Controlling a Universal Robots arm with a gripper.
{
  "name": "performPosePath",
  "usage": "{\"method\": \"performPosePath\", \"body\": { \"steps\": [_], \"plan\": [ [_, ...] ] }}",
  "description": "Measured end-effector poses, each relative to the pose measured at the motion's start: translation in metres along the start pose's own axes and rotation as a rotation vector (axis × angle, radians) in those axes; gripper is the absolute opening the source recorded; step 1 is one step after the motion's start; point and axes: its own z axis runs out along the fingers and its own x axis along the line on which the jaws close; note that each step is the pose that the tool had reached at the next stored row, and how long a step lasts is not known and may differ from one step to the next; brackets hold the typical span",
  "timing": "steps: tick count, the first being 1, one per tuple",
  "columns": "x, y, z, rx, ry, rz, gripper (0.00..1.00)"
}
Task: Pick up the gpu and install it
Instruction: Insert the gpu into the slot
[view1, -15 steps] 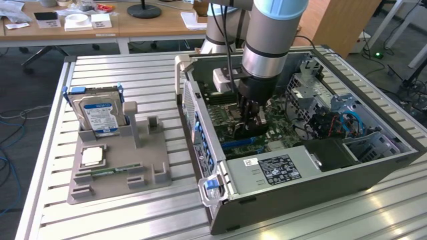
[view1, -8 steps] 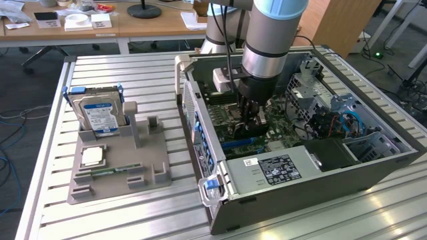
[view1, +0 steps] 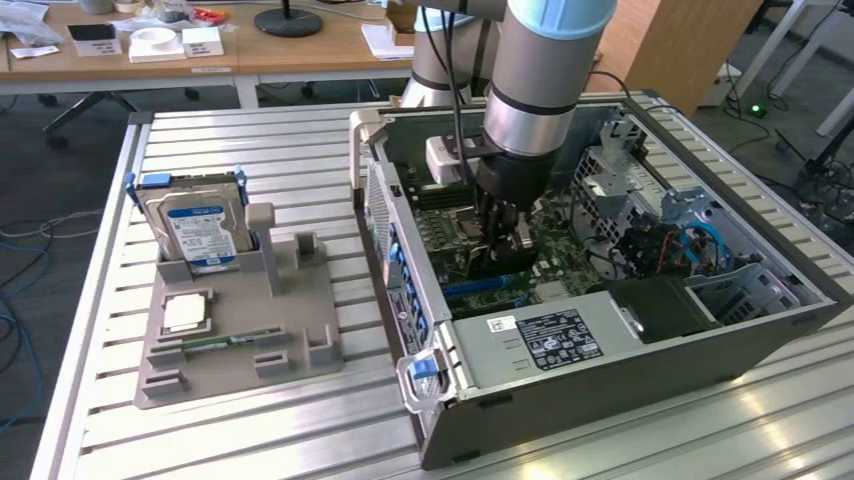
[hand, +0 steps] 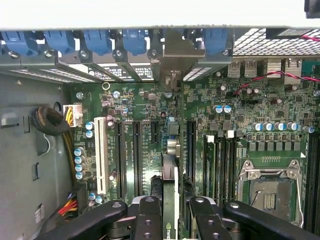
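Observation:
The open computer case (view1: 601, 345) lies on its side on the table. My gripper (view1: 505, 245) reaches down inside it, over the green motherboard (hand: 250, 110). It is shut on the gpu (hand: 169, 175), which stands on edge between the black fingers (hand: 149, 220). The wrist view shows the card as a thin dark strip running over the expansion slots (hand: 136, 150). Its silver end bracket (hand: 176, 47) sits at the case's rear wall, among the blue slot clips (hand: 97, 40). I cannot tell whether the card is fully seated in its slot.
On the exterior view's left, a grey holder (view1: 240, 330) carries the silver hard drive (view1: 200, 230) with its blue label, a processor chip (view1: 184, 312) and a green memory stick (view1: 214, 343). The processor socket (hand: 270, 185) and power cables (hand: 55, 122) flank the card.

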Motion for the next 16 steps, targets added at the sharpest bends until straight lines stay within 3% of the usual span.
{"method": "performPosePath", "body": {
  "steps": [16],
  "plan": [
    [0.0001,-0.0001,0.0043,-0.0021,0.0000,-0.001,0.26]
  ]
}}
